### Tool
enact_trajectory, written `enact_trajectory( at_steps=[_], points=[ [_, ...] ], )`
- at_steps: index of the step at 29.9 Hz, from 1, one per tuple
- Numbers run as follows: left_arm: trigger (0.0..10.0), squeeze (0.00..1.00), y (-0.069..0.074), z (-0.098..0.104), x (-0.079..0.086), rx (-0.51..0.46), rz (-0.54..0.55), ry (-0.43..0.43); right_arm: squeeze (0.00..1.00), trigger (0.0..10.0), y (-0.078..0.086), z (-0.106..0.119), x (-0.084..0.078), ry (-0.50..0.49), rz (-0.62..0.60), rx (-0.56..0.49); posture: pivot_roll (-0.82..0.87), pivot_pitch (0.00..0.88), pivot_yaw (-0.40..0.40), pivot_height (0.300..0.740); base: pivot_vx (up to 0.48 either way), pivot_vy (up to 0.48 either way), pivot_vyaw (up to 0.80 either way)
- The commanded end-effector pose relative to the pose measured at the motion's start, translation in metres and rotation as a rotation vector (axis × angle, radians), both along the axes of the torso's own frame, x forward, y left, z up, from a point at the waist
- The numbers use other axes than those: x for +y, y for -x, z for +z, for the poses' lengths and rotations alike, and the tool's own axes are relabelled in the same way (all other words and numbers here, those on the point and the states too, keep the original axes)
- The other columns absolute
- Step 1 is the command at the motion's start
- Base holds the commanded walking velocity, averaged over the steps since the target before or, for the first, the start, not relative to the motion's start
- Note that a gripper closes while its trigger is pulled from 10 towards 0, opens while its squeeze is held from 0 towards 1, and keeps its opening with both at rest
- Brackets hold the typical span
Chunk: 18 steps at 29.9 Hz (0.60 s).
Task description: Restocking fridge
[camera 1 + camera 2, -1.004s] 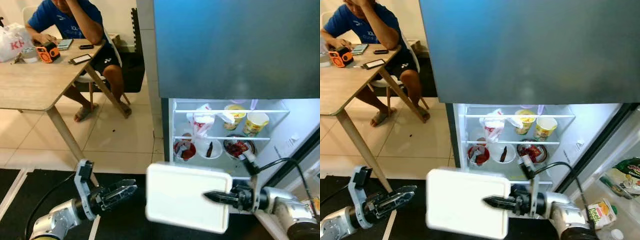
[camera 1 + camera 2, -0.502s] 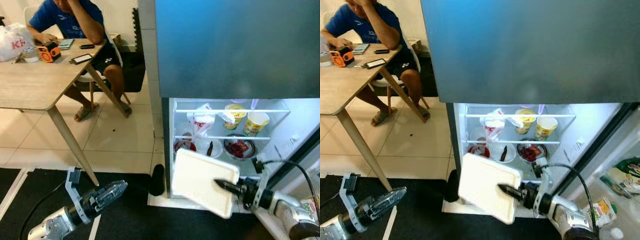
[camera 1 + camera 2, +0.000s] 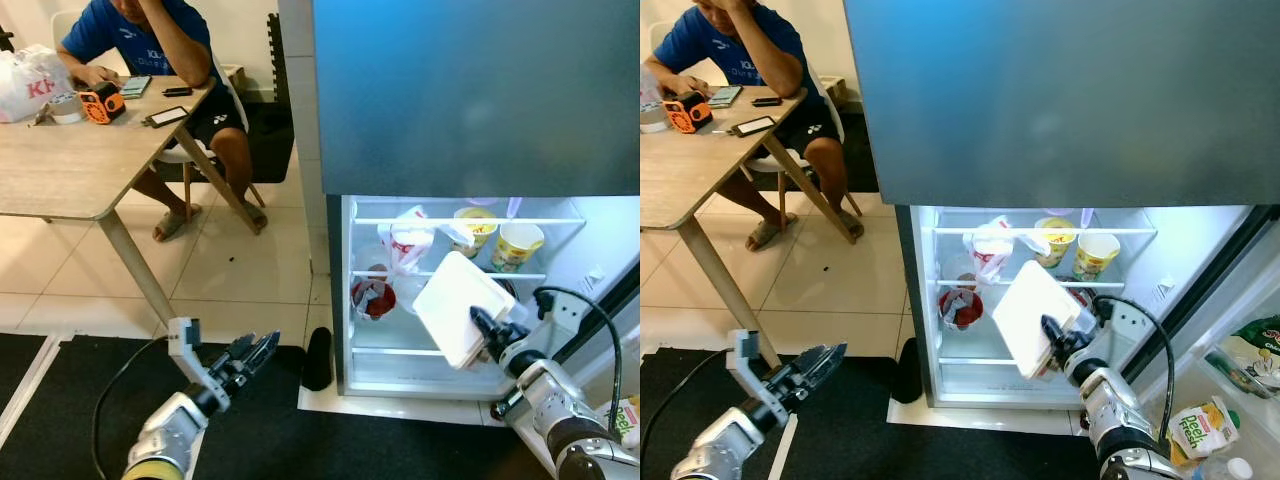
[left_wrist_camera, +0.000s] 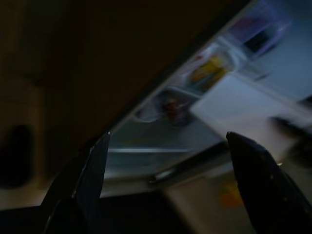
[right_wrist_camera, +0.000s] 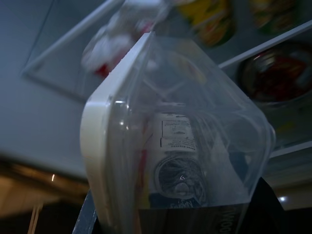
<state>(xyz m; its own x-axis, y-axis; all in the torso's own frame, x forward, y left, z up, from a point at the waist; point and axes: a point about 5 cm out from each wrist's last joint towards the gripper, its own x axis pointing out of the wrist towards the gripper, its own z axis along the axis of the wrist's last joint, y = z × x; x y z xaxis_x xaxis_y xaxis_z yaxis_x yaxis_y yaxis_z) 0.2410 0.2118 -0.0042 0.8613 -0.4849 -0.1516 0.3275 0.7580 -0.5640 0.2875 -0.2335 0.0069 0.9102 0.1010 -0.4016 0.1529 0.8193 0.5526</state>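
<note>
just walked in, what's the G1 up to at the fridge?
Restocking. The right hand holds a clear container with a white lid, tilted, at the open lower compartment of the fridge, in front of the middle shelf. Noodle cups and a white bag sit on the shelf above. The left hand hangs low and open over the dark mat. A person sits at the table.

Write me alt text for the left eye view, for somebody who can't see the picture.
The robot's right gripper holds a white-lidded container, tilted, at the open fridge, whose lit shelves hold cups, bowls and a white bag. Its left gripper hovers open over the dark mat. Behind, a person sits at a wooden table.
</note>
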Motion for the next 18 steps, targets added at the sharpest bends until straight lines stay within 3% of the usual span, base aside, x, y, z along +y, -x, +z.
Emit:
enact_trajectory(
  at_steps=[1,3,5,8,13,14,16,18],
  points=[
    [10.0,0.0,0.0,-0.006,-0.004,0.028,0.023,-0.075,0.0,10.0,-0.007,0.004,0.009,-0.012,-0.005,-0.028,-0.06,0.016,0.045,0.74,0.0,0.0,0.0],
    [10.0,0.0,-0.002,-0.006,-0.008,0.024,0.018,-0.115,0.0,10.0,-0.009,0.005,0.013,-0.022,-0.008,-0.037,-0.06,0.016,0.045,0.74,0.0,0.0,0.0],
    [10.0,0.0,-0.001,-0.011,-0.014,0.043,-0.018,-0.21,0.0,10.0,-0.013,0.006,0.019,-0.045,-0.02,-0.042,-0.06,0.014,0.05,0.74,0.0,0.0,0.0],
    [10.0,0.0,0.0,-0.012,-0.014,0.045,-0.02,-0.217,0.0,10.0,-0.013,0.006,0.02,-0.044,-0.021,-0.041,-0.06,0.014,0.05,0.74,0.0,0.0,0.0],
    [10.0,0.0,0.013,-0.029,-0.013,0.147,0.006,-0.31,0.0,10.0,-0.004,-0.008,0.024,0.084,0.042,0.08,-0.06,0.009,0.053,0.74,0.0,0.0,0.0],
    [10.0,0.0,0.028,-0.043,-0.007,0.25,0.059,-0.359,0.0,10.0,0.01,-0.021,0.02,0.183,0.104,0.171,-0.06,0.001,0.048,0.74,0.0,0.0,-0.77],
    [10.0,0.0,0.028,-0.043,-0.007,0.25,0.059,-0.359,0.0,10.0,0.01,-0.021,0.02,0.183,0.104,0.171,-0.06,0.001,0.048,0.74,0.0,0.0,-0.77],
    [10.0,0.0,0.047,-0.057,0.001,0.358,0.111,-0.403,0.0,10.0,0.025,-0.033,0.014,0.257,0.146,0.246,-0.06,0.0,0.045,0.74,0.0,0.0,-0.77]
  ],
)
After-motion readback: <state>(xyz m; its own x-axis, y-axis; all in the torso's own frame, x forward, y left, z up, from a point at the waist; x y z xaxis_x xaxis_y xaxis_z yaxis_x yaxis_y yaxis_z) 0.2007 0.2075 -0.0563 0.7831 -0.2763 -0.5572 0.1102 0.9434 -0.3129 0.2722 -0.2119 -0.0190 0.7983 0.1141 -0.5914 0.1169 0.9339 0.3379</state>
